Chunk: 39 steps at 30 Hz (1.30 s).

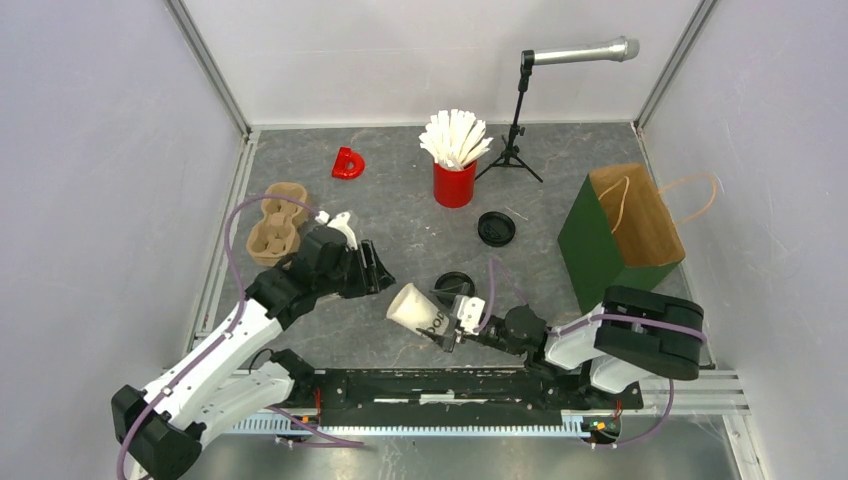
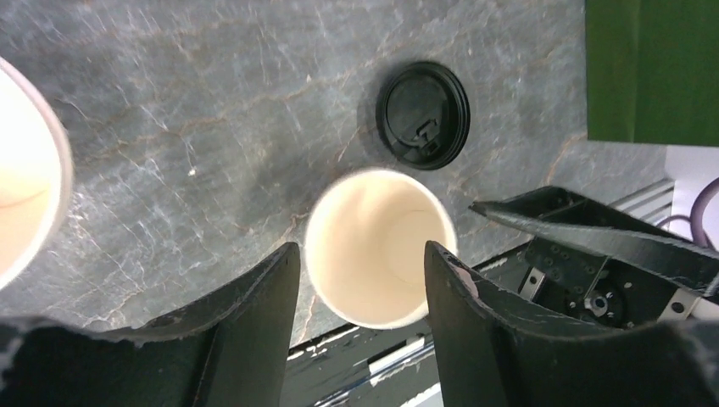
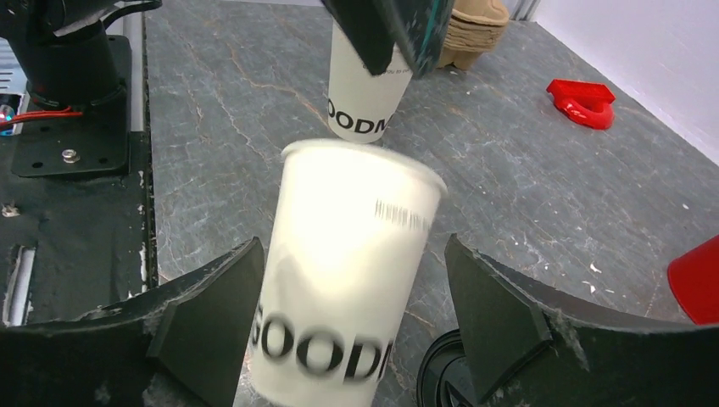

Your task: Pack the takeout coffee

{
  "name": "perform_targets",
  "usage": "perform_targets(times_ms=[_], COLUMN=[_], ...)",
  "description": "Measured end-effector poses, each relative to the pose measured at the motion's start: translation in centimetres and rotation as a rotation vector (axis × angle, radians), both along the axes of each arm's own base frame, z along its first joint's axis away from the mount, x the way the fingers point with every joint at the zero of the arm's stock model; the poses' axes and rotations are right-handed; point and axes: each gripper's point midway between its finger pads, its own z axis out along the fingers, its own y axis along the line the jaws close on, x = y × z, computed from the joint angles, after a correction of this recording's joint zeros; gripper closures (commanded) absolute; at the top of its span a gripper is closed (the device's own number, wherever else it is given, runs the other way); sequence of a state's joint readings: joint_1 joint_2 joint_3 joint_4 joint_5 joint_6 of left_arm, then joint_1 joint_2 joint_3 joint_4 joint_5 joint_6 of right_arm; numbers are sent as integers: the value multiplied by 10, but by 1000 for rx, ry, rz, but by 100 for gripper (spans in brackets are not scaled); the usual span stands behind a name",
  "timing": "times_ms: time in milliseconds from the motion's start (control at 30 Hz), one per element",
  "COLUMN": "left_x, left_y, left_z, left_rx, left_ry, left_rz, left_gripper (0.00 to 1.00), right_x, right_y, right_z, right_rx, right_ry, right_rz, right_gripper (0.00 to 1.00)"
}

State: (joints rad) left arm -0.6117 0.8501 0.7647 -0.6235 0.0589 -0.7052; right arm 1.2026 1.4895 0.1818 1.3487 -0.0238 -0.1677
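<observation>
The left arm (image 1: 215,360) reaches from the lower left toward mid-frame, and the left gripper (image 1: 378,270) points right with its jaws spread. The right arm (image 1: 600,340) stretches low and leftward, the right gripper (image 1: 447,322) gaping wide.

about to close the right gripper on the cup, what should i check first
1. Right gripper open, fingers either side of the near cup: ok.
2. Cup standing straight: cannot tell, blurred, looks tilted from above.
3. Left gripper apart from it: not ok, close beside its open end.
4. Lids on: not ok, near lid and far lid lie on the table.
5. Pulp carrier empty: ok.
</observation>
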Motion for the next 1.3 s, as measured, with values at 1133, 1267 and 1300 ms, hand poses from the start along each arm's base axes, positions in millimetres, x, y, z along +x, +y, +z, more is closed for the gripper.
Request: perform_targets(times_ms=[1133,1267,1300], left_x=[-13,-13,-14], left_y=[-24,-29,-30], left_z=[-78,-72,-70], left_rx=[45,14,7], left_ry=[199,187,184], left_rz=[-176,-194,-199], left_gripper=[79,97,98], right_x=[54,86,91], right_y=[-75,-94,-100], right_z=[-15,-34,-41], right_rx=[-49,-93,-103], right_ry=[475,556,581], right_rz=[-548,-678,-704], right_gripper=[23,49,50])
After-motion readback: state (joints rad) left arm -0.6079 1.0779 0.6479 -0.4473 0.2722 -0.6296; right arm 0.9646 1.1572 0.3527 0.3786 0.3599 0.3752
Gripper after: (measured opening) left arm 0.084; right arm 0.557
